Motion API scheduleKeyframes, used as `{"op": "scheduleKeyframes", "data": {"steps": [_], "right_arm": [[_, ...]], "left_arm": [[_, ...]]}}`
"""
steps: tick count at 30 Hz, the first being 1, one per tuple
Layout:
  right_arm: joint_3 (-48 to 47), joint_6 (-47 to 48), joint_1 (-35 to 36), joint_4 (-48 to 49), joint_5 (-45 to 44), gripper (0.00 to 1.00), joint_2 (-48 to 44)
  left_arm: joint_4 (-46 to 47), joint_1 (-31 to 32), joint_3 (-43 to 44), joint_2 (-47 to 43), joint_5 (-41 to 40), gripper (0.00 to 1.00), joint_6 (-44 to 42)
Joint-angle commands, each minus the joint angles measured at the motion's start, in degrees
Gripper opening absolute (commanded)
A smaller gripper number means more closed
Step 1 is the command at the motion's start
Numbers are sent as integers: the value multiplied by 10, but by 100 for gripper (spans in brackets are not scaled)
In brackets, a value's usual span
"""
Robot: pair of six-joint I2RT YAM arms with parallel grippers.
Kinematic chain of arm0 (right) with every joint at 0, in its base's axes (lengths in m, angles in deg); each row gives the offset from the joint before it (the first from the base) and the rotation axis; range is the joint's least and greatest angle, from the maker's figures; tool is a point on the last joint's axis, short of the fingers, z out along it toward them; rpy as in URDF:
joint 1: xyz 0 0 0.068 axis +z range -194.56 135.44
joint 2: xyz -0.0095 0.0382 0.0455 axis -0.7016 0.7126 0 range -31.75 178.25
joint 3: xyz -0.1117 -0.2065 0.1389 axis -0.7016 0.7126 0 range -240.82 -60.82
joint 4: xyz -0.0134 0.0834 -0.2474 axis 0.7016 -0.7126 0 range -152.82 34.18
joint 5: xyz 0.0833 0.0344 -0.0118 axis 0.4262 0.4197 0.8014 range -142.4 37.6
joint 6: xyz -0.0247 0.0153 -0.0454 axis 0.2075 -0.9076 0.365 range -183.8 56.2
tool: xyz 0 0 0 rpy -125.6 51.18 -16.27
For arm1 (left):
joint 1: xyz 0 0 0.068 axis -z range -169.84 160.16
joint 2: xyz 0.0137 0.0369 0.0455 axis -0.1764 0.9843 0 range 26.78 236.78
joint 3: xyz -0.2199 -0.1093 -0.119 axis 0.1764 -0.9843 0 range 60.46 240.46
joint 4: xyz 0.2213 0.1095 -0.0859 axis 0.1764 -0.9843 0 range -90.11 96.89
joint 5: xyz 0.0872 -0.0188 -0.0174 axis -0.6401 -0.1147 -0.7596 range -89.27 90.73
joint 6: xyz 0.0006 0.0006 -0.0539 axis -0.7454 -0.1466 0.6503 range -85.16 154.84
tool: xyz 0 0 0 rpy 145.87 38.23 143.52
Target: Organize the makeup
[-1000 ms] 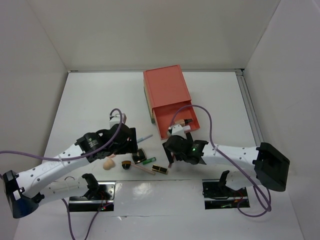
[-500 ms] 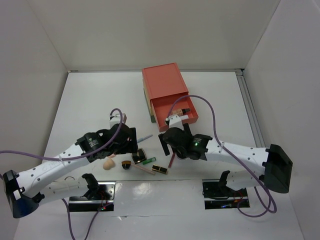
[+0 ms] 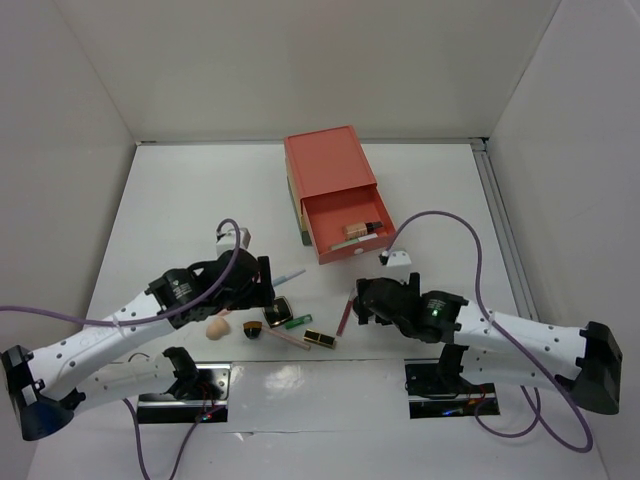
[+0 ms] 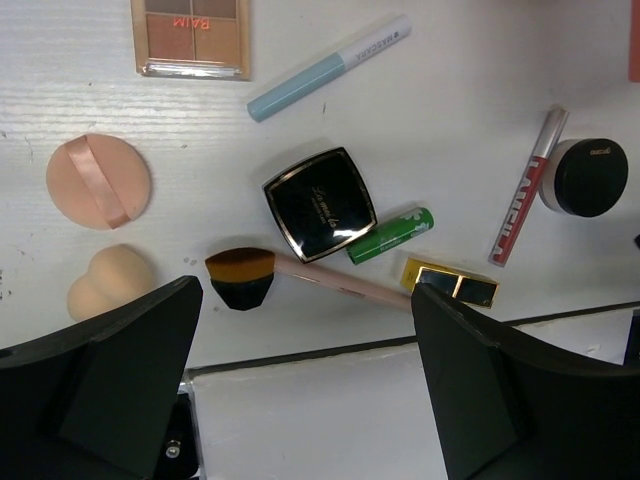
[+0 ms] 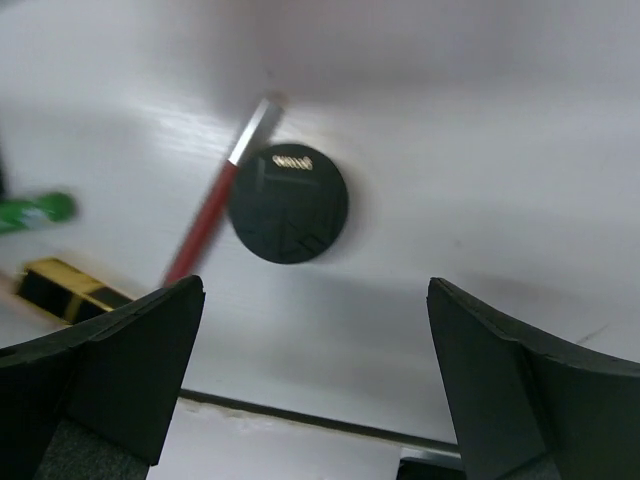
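Right wrist view: blurred red gloss stick (image 5: 207, 222), green tube (image 5: 32, 212) half cropped

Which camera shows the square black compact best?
The left wrist view: the square black compact sits centre frame, large, its lid script visible. The top external view shows only a tiny dark square. The right wrist view misses it.

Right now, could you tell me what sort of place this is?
Probably a robot lab workcell: a white-walled table, makeup scattered on it, and an orange drawer box with one drawer open.
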Motion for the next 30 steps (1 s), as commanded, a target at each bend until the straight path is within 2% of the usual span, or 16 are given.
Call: {"op": "scheduleKeyframes", "data": {"steps": [1, 3, 6, 13, 17, 21, 29, 30], "right_arm": [[68, -42, 13, 64, 0, 100, 1], [85, -37, 25, 100, -10, 100, 27], [73, -56, 49, 101, -51, 100, 60], [105, -19, 59, 224, -62, 100, 113], [105, -19, 59, 232, -89, 100, 139], [123, 4, 59, 288, -82, 92, 152], [128, 44, 23, 345, -76, 92, 194], [128, 44, 23, 345, -70, 88, 203]], "left_arm": [[12, 0, -7, 0, 4, 100, -6], [12, 0, -7, 1, 4, 100, -6], [18, 0, -12, -5, 4, 100, -6], [23, 0, -23, -11, 9, 100, -6], [23, 0, -23, -11, 9, 100, -6], [18, 0, -23, -16, 9, 100, -6], [12, 0, -28, -16, 9, 100, -1], [12, 0, -28, -16, 9, 100, -1]]}}
